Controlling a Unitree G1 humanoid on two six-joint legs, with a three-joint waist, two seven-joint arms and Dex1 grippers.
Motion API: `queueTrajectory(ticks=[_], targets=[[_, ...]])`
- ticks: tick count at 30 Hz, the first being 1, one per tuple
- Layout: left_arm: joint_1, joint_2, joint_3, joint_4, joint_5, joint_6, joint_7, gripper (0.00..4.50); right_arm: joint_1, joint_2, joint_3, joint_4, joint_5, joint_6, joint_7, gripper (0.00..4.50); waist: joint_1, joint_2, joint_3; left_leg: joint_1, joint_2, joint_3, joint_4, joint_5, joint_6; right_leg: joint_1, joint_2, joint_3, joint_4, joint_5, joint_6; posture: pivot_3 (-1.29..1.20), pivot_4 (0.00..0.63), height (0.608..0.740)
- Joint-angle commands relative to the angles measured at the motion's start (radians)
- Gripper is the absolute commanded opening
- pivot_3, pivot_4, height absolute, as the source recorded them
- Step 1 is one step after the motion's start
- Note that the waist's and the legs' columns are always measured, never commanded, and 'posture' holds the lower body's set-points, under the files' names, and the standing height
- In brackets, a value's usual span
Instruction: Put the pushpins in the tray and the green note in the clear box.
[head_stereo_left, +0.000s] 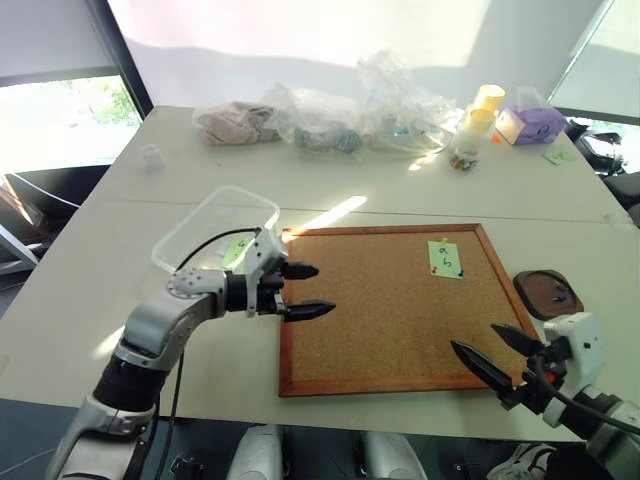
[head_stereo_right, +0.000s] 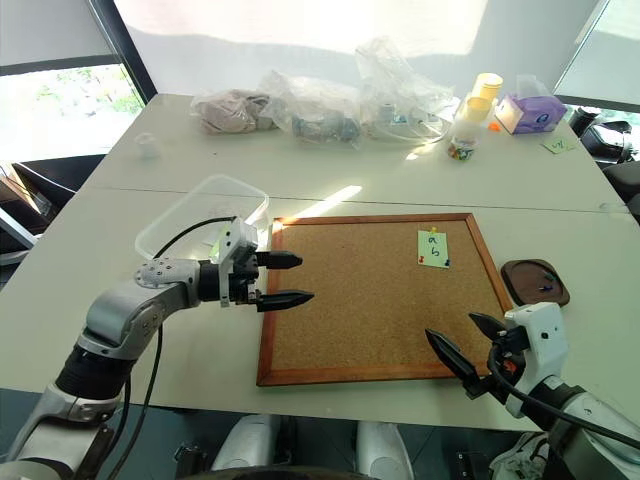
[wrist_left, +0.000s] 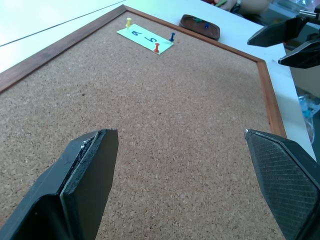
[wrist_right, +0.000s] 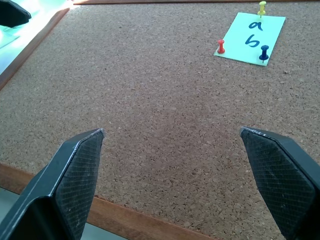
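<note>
- White bench (head_stereo_left: 420, 190) under bright window light, with a wood-framed corkboard (head_stereo_left: 385, 310) lying flat near its front edge.
- Pinned toward the corkboard's far right corner is the green note (head_stereo_left: 445, 259); its black handwriting looks like "a" over "b", though I would not swear to it.
- From the head camera the pushpins (wrist_right: 221, 46) are mere specks; the right wrist view picks them out on the note as one yellow, one red and one dark blue.
- The tray (head_stereo_left: 547, 293) sits on the bench just beside the corkboard's right edge; the left wrist view shows a few small coloured pins lying in it.
- The clear box (head_stereo_left: 215, 228) stands off the corkboard's far left corner, with a smaller green slip visible through it.
- The left pincer (head_stereo_left: 295, 290) hovers over the corkboard's left edge, jaws spread wide, holding nothing.
- The right pincer (head_stereo_left: 495, 352) hangs at the corkboard's near right corner, also wide and empty.
- Along the far side lie crumpled clear plastic bags (head_stereo_left: 330, 115), two yellow-capped bottles (head_stereo_left: 475, 125) and a purple box (head_stereo_left: 533, 122); any label text there is too small to read.
</note>
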Motion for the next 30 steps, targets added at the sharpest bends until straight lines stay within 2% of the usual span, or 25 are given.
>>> queueTrajectory(ticks=[1,17,21,27,28,30], targets=[[-0.019,0.008,-0.01,-0.006,0.035,-0.054,-0.011,4.47,0.002,0.01,-0.029,-0.034,0.002,-0.016,-0.004,4.5,0.0,0.0,0.0,0.0,0.0,0.0,0.0,0.0,0.0,0.0,0.0,0.0,0.0,0.0,0.0,0.0,0.15,0.74],[-0.044,-0.004,0.016,0.001,0.005,-0.026,-0.027,4.47,0.008,0.017,-0.028,-0.039,-0.002,-0.02,-0.008,4.5,0.0,0.0,0.0,0.0,0.0,0.0,0.0,0.0,0.0,0.0,0.0,0.0,0.0,0.0,0.0,0.0,0.15,0.74],[-0.046,-0.005,0.02,0.004,0.0,-0.029,-0.04,3.23,0.011,0.02,-0.029,-0.04,-0.004,-0.021,-0.008,4.5,0.0,0.0,0.0,0.0,0.0,0.0,0.0,0.0,0.0,0.0,0.0,0.0,0.0,0.0,0.0,0.0,0.15,0.74],[-0.057,-0.006,0.021,0.011,0.008,-0.043,-0.053,0.5,0.009,0.025,-0.026,-0.035,-0.008,-0.025,-0.005,4.5,0.0,0.0,0.0,0.0,0.0,0.0,0.0,0.0,0.0,0.0,0.0,0.0,0.0,0.0,0.0,0.0,0.15,0.74],[-0.065,-0.01,0.022,0.017,0.012,-0.05,-0.053,0.16,0.005,0.023,-0.024,-0.03,-0.011,-0.026,-0.003,4.5,0.0,0.0,0.0,0.0,0.0,0.0,0.0,0.0,0.0,0.0,0.0,0.0,0.0,0.0,0.0,0.0,0.15,0.74],[-0.086,-0.017,0.021,0.038,0.022,-0.067,-0.053,0.04,-0.014,0.014,-0.03,-0.023,-0.005,-0.021,-0.006,4.5,0.0,0.0,0.0,0.0,0.0,0.0,0.0,0.0,0.0,0.0,0.0,0.0,0.0,0.0,0.0,0.0,0.15,0.74]])
